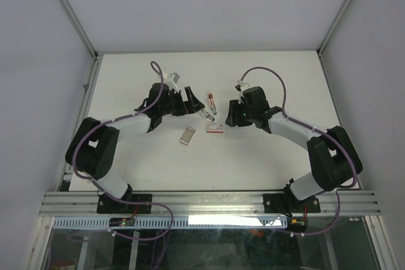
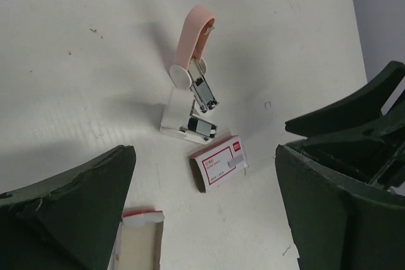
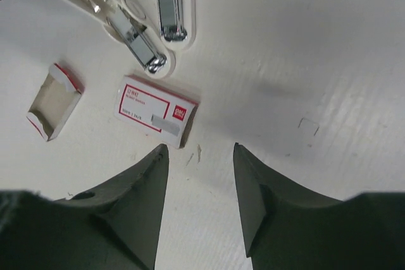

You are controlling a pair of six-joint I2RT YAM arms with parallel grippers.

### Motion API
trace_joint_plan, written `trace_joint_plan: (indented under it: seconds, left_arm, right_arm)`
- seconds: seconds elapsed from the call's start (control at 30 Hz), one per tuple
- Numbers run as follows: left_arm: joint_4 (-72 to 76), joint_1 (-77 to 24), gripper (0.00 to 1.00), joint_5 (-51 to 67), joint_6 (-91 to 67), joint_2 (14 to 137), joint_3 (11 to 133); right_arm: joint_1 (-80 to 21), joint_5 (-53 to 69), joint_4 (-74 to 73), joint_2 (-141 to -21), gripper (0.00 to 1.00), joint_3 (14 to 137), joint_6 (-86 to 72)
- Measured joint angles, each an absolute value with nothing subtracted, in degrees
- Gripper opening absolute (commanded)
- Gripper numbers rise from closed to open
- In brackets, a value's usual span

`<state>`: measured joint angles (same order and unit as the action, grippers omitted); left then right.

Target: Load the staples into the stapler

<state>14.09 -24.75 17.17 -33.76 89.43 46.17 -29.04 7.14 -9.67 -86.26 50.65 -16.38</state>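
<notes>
White table point(image 1: 266, 156), pink/wht stapler point(image 2: 183, 77) open

We found print on the red-and-white box point(image 3: 149, 109) lying just beside the stapler point(image 3: 136, 33): a red-framed label with a small red logo square. We could not read its lettering.

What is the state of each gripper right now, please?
Left gripper: open, fingers wide apart, holding nothing.
Right gripper: open, holding nothing.
</notes>
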Motion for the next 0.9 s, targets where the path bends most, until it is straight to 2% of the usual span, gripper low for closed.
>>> trace_joint_plan:
  seconds: [0.17, 0.33, 0.6, 0.9]
  left_arm:
    - [17.2, -26.5, 0.97, 18.4, -33.4, 99.0, 51.0]
    - [18.7, -27.1, 0.98, 18.0, -31.6, 103.5, 55.2]
    - [18.0, -28.8, 0.99, 15.1, -26.7, 105.1, 56.8]
    - [16.1, -35.8, 0.99, 8.9, -18.3, 105.1, 56.9]
  right_arm:
    - [-28.7, 11.7, -7.0, -86.1, 0.49, 45.7, -19.2]
    - [-28.2, 14.3, -4.6, -85.2, 0.48, 45.0, -20.8]
    - [-27.7, 16.0, -2.4, -84.0, 0.48, 45.0, -21.5]
    - [-27.5, 16.4, -1.5, -84.0, 0.48, 44.0, -22.4]
